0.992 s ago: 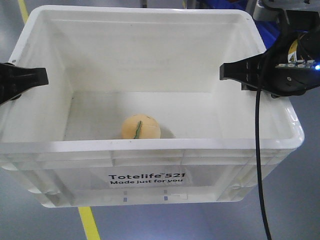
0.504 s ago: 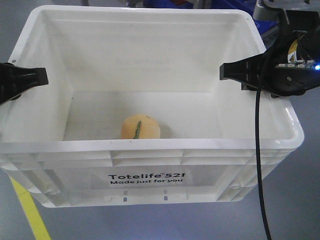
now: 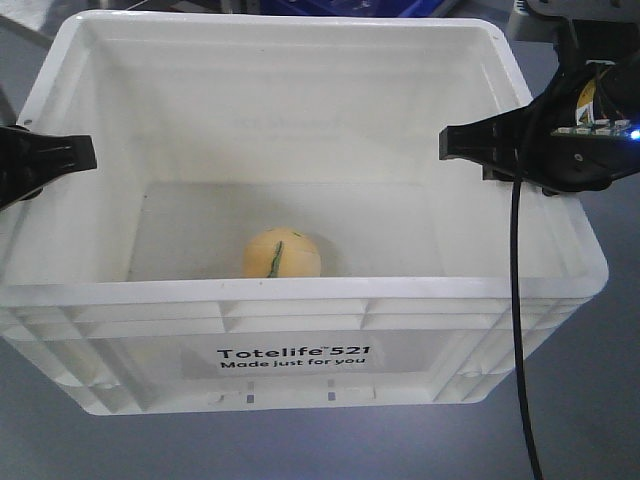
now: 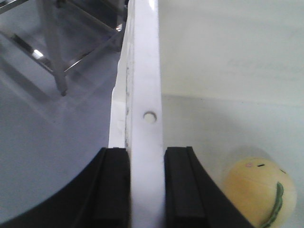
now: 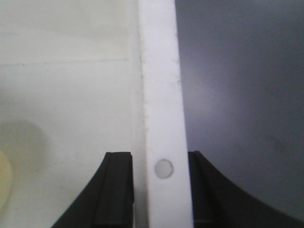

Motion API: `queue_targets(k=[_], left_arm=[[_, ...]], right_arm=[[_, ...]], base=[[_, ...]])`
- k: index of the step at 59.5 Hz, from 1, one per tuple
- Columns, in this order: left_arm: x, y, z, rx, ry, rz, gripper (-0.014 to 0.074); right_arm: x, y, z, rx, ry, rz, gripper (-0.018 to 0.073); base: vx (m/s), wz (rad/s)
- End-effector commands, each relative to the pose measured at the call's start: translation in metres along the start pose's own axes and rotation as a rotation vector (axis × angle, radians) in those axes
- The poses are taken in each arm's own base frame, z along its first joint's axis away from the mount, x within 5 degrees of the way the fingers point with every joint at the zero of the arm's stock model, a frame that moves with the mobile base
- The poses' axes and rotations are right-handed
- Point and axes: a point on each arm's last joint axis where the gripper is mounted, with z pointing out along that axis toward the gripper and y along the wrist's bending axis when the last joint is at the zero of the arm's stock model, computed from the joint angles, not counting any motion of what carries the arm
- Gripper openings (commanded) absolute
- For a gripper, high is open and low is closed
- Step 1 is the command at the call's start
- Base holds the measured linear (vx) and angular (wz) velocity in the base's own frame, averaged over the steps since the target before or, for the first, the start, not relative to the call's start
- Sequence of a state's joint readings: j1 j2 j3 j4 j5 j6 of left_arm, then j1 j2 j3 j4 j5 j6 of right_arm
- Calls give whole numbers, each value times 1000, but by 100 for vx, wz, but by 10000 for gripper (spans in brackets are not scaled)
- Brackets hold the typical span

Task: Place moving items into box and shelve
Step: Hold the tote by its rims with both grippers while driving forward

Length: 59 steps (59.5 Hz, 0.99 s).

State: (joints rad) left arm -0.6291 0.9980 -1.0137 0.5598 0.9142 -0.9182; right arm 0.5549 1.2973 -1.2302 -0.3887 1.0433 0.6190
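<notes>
The left hand (image 4: pixel 145 153) is closed tight on the left rim of the box (image 3: pixel 300 290) and the right hand (image 5: pixel 160 156) on the right rim, so its long axis runs between them. The orange plush toy (image 3: pixel 282 253) lies inside, near the front wall.

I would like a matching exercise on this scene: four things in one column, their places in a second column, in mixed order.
Things: 1 left gripper; 2 right gripper; 3 orange-yellow plush toy; 4 black "Totelife 521" print.
Places: A on the white crate's floor; B on its front outer face; C clamped on its right wall; D clamped on its left wall.
Pairs: 1-D, 2-C, 3-A, 4-B.
</notes>
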Motion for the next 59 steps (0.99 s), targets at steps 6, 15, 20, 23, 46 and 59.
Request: queue_targets(k=[6, 15, 20, 23, 46, 59], left_arm=[[-23, -6, -18, 112, -182, 11, 165], [-23, -6, -18, 112, -182, 11, 165], [-23, -6, -18, 112, -182, 11, 165], [-23, -6, -18, 112, -182, 11, 165], [-23, -6, -18, 112, -182, 11, 165], [-23, -6, -18, 112, -182, 11, 165]], right_arm=[[-18, -5, -24, -36, -174, 0, 83], [-18, -5, -24, -36, -174, 0, 83], [-18, -5, -24, -36, -174, 0, 83], [-18, -5, -24, -36, -174, 0, 83], [-18, -5, -24, -36, -174, 0, 83], [-18, -5, -24, -36, -174, 0, 83]], base=[[20, -60], [18, -62], [17, -63], [17, -62], [17, -54], [19, -36]])
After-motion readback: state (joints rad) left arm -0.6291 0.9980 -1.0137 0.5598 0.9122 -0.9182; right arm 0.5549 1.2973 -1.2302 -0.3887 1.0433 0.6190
